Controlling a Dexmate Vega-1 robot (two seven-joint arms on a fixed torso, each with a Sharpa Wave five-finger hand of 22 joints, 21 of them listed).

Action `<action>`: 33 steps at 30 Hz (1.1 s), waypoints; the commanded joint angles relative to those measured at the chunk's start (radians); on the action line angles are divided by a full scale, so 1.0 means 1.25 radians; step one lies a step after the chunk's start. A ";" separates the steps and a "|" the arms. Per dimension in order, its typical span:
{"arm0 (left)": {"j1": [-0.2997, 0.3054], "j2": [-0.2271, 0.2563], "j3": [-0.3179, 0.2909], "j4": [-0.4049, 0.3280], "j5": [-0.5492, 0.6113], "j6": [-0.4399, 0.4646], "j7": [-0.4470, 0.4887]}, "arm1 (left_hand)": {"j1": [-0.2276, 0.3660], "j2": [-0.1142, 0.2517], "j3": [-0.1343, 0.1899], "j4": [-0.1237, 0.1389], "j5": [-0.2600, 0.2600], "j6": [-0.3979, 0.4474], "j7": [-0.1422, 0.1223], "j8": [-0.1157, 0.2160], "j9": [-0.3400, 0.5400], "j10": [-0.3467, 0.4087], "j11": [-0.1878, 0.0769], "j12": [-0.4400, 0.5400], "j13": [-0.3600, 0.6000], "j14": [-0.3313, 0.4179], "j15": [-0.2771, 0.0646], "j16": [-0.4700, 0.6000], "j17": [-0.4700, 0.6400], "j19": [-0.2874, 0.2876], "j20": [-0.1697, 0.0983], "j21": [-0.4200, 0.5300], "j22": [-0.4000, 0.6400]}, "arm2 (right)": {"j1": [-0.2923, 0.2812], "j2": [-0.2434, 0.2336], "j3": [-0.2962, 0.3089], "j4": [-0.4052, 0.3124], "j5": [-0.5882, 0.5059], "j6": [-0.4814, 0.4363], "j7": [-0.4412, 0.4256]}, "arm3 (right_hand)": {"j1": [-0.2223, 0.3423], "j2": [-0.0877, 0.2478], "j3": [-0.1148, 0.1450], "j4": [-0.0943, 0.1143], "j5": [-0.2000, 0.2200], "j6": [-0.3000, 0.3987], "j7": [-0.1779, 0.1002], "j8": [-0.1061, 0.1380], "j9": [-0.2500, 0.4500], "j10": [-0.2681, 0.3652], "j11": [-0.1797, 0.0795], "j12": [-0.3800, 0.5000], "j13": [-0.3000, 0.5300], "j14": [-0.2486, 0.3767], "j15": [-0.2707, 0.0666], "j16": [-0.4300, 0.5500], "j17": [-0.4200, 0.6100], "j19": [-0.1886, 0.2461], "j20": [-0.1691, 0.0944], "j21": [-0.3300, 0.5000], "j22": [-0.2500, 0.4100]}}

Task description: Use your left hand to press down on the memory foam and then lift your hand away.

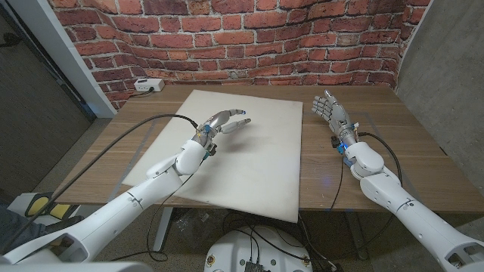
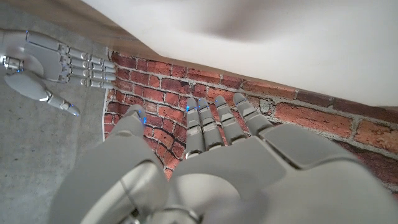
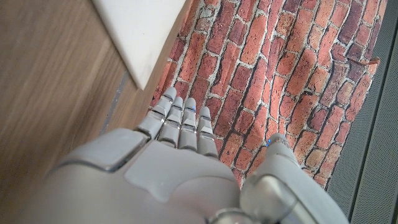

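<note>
Right now one sheet of memory foam (image 1: pixel 242 151), pale cream and rectangular, lies flat on the wooden table (image 1: pixel 378 128), covering most of its middle and reaching from near the far edge to the near edge. One left hand (image 1: pixel 224 122) hangs over the far half of the foam, its arm (image 1: pixel 151 185) coming in across the near left corner. The fingers (image 1: pixel 240 121) are spread loosely and curve forward, holding nothing; a soft shadow sits on the foam just beneath them, and the fingertips are clear of the surface. In the left wrist view the fingers (image 2: pixel 211 124) reach out side by side with small gaps, the brick wall beyond them.

One right hand (image 1: pixel 333 113) is by the right edge of the foam, over bare wood near the table's far right part, well apart from the left hand. Its fingers (image 1: pixel 325 102) are straight, slightly fanned, and hold nothing. The right wrist view shows these fingers (image 3: pixel 180 121) close together, with one corner of the foam (image 3: pixel 140 31) nearby.

One small white box (image 1: pixel 148 85) with a cable sits at the table's far left corner. A brick wall (image 1: pixel 249 38) stands behind the table.
</note>
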 commanded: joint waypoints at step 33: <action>0.050 -0.112 -0.109 0.197 -0.713 -0.394 -0.255 | -0.055 -0.025 -0.030 0.029 -0.004 -0.055 0.035 -0.025 -0.001 -0.013 0.040 -0.013 0.001 -0.003 0.036 -0.012 0.004 0.023 0.008 0.003 0.001 | -0.019 -0.002 0.003 -0.005 0.006 0.017 0.010 | -0.003 0.006 -0.001 -0.006 0.003 0.006 -0.001 0.002 0.002 0.011 -0.001 0.004 0.002 0.007 -0.003 -0.001 0.002 0.008 -0.003 -0.008 0.003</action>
